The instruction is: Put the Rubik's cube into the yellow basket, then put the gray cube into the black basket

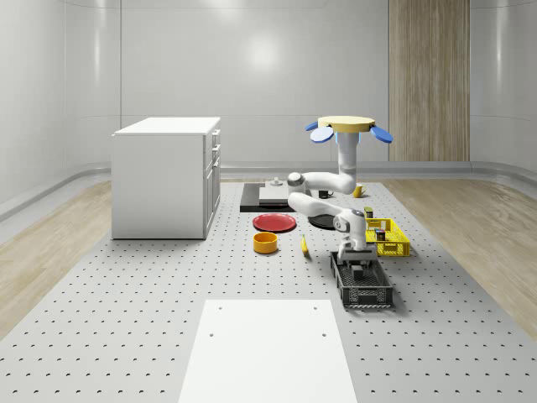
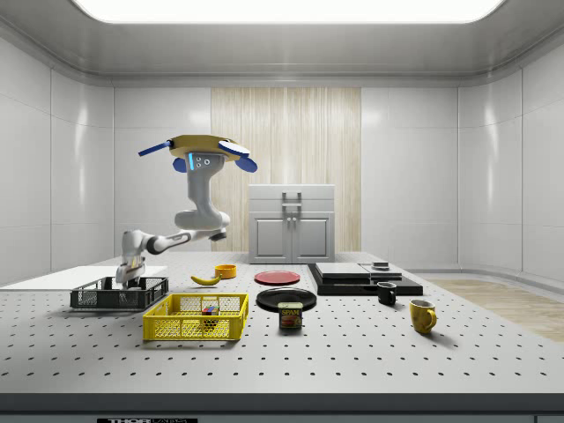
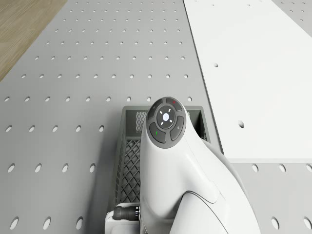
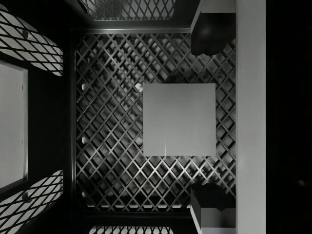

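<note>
Gripper [image 4: 214, 122] sits low inside the black basket [image 1: 375, 295], fingers [image 4: 210, 36] spread apart, gray cube [image 4: 179, 119] lying free on the mesh floor between them: released. Drone [image 1: 346, 127] hovers above the arm, near the baskets. Rubik's cube [image 2: 209, 310] already in the yellow basket [image 2: 176, 328].

Risk: fingers look close to the cube's sides and the basket wall, so lifting out crooked could snag the mesh or nudge the cube.

Counts: two baskets, two cubes, one banana [image 1: 304, 244], one red plate [image 1: 274, 222], two mugs [image 2: 422, 315].
</note>
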Robot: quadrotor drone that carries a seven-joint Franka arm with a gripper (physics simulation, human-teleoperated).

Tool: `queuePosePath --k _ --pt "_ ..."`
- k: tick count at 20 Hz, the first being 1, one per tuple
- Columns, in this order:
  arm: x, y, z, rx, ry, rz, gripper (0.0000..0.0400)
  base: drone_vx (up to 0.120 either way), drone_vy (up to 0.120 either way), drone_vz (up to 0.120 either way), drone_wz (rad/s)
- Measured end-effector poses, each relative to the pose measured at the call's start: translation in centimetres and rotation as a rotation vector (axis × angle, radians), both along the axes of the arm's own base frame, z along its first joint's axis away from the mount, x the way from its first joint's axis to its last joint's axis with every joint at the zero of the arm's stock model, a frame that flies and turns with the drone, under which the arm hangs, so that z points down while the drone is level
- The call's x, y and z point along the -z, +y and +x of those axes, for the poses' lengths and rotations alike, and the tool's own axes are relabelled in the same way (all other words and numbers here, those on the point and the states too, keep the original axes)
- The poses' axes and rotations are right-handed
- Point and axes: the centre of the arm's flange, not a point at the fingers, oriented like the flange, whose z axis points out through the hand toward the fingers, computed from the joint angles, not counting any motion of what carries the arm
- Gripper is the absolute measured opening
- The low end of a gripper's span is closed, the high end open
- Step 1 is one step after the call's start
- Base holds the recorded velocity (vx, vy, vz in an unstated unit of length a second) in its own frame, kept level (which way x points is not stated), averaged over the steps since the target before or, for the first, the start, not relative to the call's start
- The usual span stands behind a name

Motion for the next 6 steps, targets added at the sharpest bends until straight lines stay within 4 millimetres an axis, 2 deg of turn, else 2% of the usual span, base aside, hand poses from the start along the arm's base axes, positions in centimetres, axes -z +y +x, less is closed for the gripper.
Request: queuePosePath --k 6 --pt "1.7 0.0 0.0 0.000 0.000 0.000 0.0398 0.000 0.000 0.000 0.000"
